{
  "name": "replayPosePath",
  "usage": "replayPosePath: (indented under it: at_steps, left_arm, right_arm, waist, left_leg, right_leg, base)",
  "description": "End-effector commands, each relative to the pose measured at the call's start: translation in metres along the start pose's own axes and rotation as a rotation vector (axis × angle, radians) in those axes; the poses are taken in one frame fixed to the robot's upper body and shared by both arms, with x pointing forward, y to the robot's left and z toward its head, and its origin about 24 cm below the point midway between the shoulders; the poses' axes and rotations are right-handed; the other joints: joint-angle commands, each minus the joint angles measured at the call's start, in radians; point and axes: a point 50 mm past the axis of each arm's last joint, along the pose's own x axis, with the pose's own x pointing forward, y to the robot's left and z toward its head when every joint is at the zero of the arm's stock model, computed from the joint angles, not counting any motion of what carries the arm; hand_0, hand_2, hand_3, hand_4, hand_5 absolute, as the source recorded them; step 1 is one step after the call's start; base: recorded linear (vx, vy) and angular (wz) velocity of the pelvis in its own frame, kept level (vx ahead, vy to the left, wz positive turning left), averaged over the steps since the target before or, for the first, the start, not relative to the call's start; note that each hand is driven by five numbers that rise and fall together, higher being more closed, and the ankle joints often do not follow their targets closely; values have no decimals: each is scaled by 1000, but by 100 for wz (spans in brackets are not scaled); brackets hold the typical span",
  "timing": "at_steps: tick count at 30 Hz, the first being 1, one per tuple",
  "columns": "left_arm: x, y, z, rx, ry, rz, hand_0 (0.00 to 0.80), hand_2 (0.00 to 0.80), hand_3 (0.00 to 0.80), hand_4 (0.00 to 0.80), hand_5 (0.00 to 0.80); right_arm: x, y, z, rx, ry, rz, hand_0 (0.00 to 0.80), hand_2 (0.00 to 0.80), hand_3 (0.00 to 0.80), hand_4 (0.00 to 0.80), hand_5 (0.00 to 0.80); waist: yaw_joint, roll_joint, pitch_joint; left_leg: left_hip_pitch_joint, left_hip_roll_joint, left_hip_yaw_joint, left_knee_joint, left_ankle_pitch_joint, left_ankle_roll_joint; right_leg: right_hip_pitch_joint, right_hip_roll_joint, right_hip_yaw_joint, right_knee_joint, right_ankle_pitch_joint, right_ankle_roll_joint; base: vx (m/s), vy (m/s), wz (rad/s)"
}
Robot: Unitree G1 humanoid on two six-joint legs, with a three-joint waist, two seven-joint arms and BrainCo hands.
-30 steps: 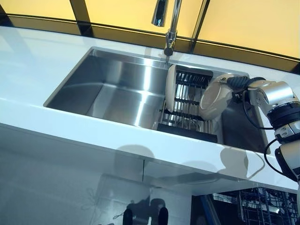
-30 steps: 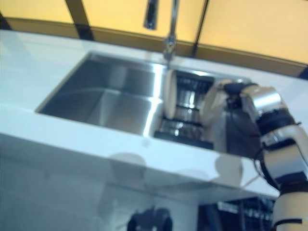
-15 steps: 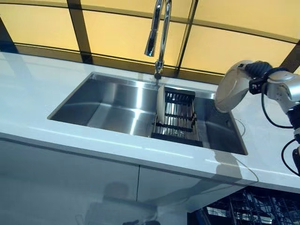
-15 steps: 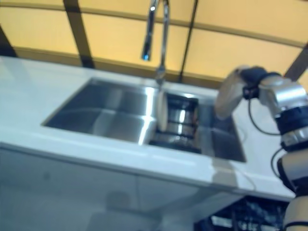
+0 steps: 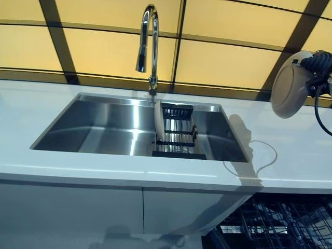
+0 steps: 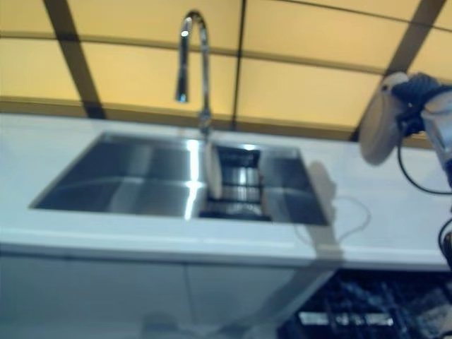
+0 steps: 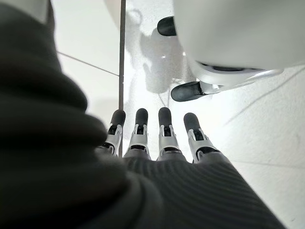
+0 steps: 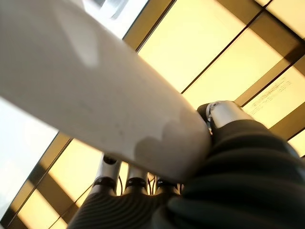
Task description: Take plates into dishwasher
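My right hand (image 5: 320, 64) is shut on a cream plate (image 5: 289, 92), held up on edge above the counter's right end, clear of the sink. In the right wrist view the plate (image 8: 95, 90) slants from the upper left to the middle of the frame, with the thumb (image 8: 224, 112) on one face and the fingers (image 8: 127, 183) behind the other. A second cream plate (image 5: 158, 122) stands on edge at the left end of the black dish rack (image 5: 179, 129) inside the sink (image 5: 104, 127). The open dishwasher's wire rack (image 5: 275, 224) shows below the counter at the lower right. My left hand (image 7: 159, 140) hangs open over the floor.
A tall chrome faucet (image 5: 149, 41) rises behind the sink's middle. The white counter (image 5: 290, 155) runs all around the sink, with a thin cable's shadow looping on it to the right. Yellow wall panels with dark strips stand behind. White cabinet fronts (image 5: 72, 210) lie below the counter.
My right hand has lifted the plate out of the sink rack, up and to the right, above the counter. The head camera has pulled back and tilted up.
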Motion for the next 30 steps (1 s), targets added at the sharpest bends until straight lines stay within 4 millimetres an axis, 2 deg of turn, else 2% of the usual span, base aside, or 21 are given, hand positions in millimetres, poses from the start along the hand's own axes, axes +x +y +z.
replayPosePath:
  at_steps: [1, 8, 12, 16, 24, 30]
  left_arm:
    - [-2, 17, 2, 102, 33, 38, 0, 0, 0, 0, 0]
    - [-3, 23, 4, 111, 48, 28, 0, 0, 0, 0, 0]
    - [-3, 23, 5, 111, 42, 25, 0, 0, 0, 0, 0]
    - [-4, 27, 8, 103, 33, 33, 0, 0, 0, 0, 0]
    - [-6, 35, 8, 103, 22, 51, 0, 0, 0, 0, 0]
    - [-6, 36, 9, 128, 13, 49, 0, 0, 0, 0, 0]
  right_arm:
    - [-19, -53, 21, -13, -108, -120, 800, 800, 800, 800, 800]
    - [-29, -55, -41, 23, -5, -36, 800, 800, 800, 800, 800]
    - [-38, -58, -76, 15, 55, -6, 800, 800, 800, 800, 800]
    - [-50, -54, -104, 24, 69, 46, 800, 800, 800, 800, 800]
    - [-67, -31, -131, -42, 50, 188, 800, 800, 800, 800, 800]
    - [-72, -19, -138, -159, 21, 247, 800, 800, 800, 800, 800]
  waist:
    - [-32, -25, -33]
    - [-97, -9, -29]
    - [-132, 7, -21]
    - [-161, 15, -11]
    - [-192, 29, 13]
    - [-200, 37, 27]
  left_leg:
    - [18, 8, 46, 3, -78, 17]
    - [38, 18, 124, 3, -95, 22]
    - [51, 22, 141, 3, -116, 25]
    - [50, 25, 168, 3, -118, 29]
    - [43, 25, 198, 3, -116, 35]
    - [41, 24, 212, 3, -117, 39]
  right_leg:
    - [50, -1, 28, 3, -56, 92]
    - [36, -5, 44, 3, -45, 105]
    - [36, -8, 41, 3, -50, 117]
    - [21, -12, 39, 3, -45, 121]
    - [-4, -17, 20, 3, -37, 123]
    - [-18, -18, 3, 9, -38, 122]
  base:
    - [4, -28, -37]
    - [8, -30, -27]
    - [42, -28, -41]
    - [5, -71, -11]
    - [-7, -75, -21]
    - [-17, -75, -5]
